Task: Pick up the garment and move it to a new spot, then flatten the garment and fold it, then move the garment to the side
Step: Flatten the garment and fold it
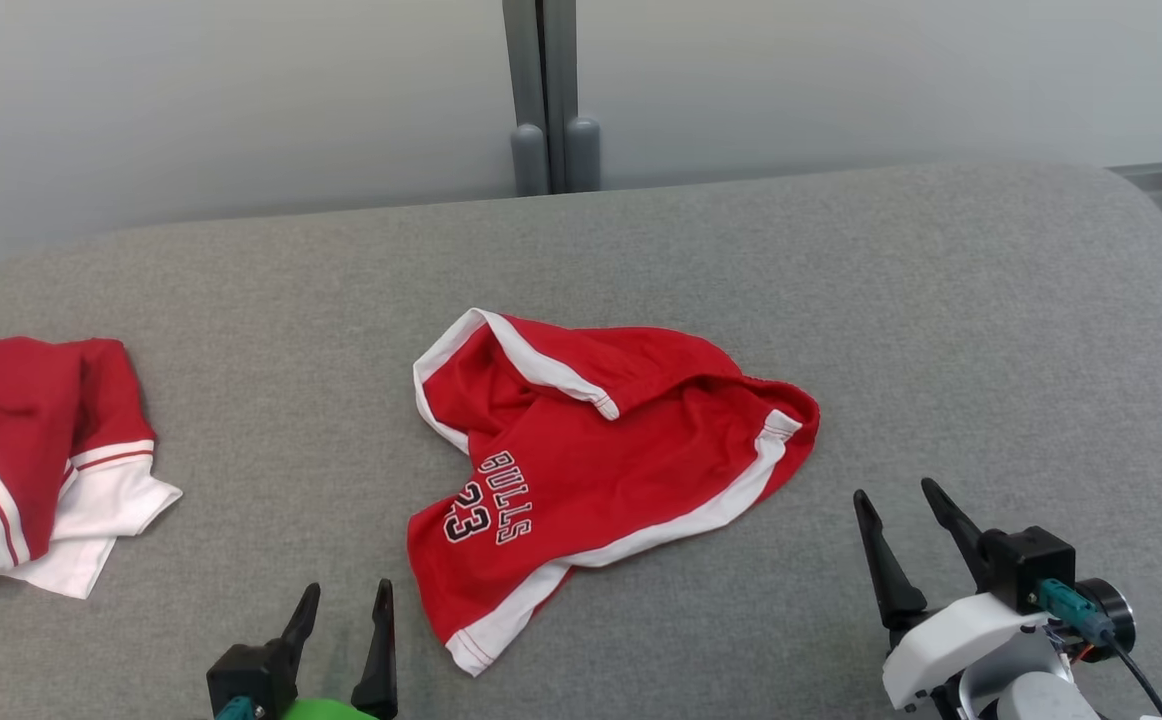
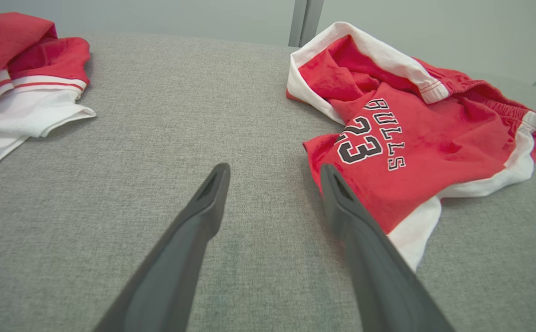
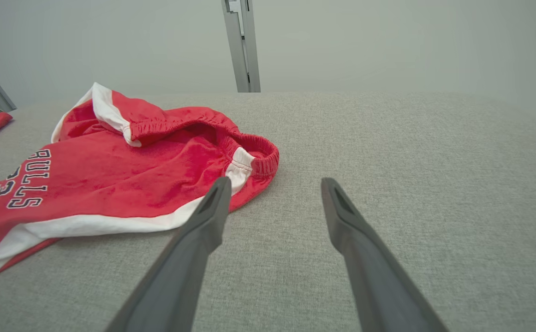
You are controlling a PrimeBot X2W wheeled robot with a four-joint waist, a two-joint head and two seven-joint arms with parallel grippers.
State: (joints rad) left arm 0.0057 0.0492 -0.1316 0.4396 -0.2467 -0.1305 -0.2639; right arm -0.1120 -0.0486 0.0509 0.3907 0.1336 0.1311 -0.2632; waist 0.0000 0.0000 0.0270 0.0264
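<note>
I judge the task to be at its very start. The red shorts (image 1: 601,470), the garment I take to be mine to handle, lie crumpled in the middle of the grey padded surface (image 1: 891,300). One leg is turned over on itself and the elastic waistband is bunched toward my right, so nothing looks flattened or folded. My left gripper (image 1: 348,590) hangs low just beside the shorts' near hem, its fingers spread wide with nothing between them. My right gripper (image 1: 894,490) stands just as wide and empty, near the waistband end but apart from it. A second red and white garment (image 1: 31,450) sits heaped well off to my left. Everything is left to do: lifting, moving, flattening, folding and setting aside.
</note>
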